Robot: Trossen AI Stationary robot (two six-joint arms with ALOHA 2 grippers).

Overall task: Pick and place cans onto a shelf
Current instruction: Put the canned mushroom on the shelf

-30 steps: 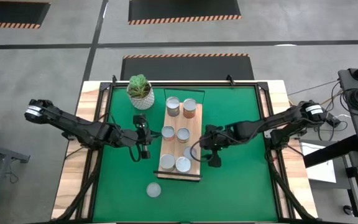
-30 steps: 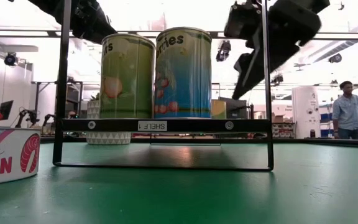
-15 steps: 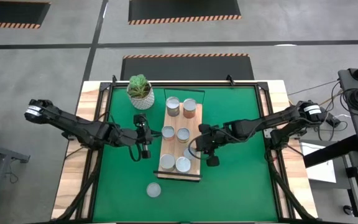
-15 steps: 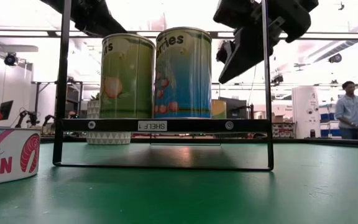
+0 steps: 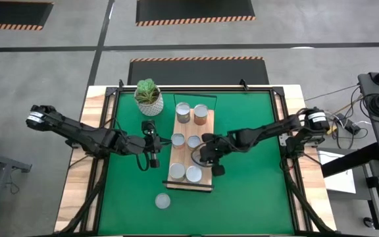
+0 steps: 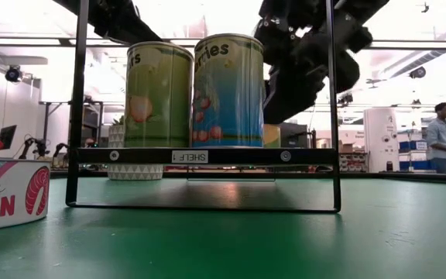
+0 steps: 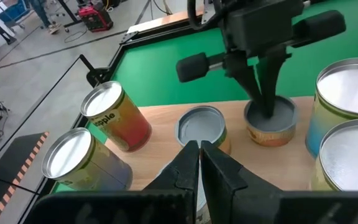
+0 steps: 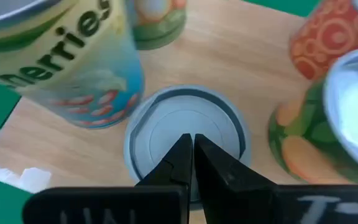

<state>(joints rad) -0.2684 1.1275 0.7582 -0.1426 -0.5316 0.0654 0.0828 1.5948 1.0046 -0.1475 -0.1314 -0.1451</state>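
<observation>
Right gripper (image 5: 201,157) is pinched closed with nothing in it, tips pressing the lid of a short can (image 8: 185,134) on the shelf (image 5: 206,135). Seven cans sit on the shelf; an eighth can (image 5: 162,201) lies on the green mat (image 5: 255,191) just off the shelf's near end. Left gripper (image 5: 152,155) is closed and empty, beside the shelf.

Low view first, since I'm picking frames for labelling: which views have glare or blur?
Low view: bright ceiling light washes out the background and silhouettes the right gripper. Right wrist view: nearest cans blurred. High view: evenly lit.
</observation>
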